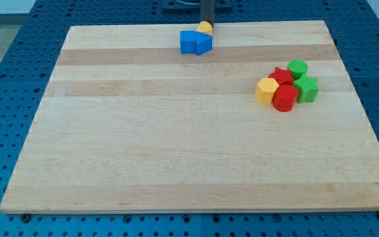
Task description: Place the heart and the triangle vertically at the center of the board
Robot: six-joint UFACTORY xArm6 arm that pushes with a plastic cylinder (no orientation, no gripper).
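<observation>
A yellow heart-like block [204,28] sits near the top edge of the wooden board [176,145], at the view's top centre. Right below it, touching, is a blue triangle-like block [204,44]. A blue cube [188,41] stands against the triangle's left side. My tip [207,24] comes down from the view's top and sits at the upper edge of the yellow block, partly hidden by it.
A tight cluster lies at the view's right: a yellow hexagon [266,90], a red star [281,76], a green cylinder [297,67], a green star [306,87] and a red round block [285,98]. Blue pegboard [5,66] surrounds the board.
</observation>
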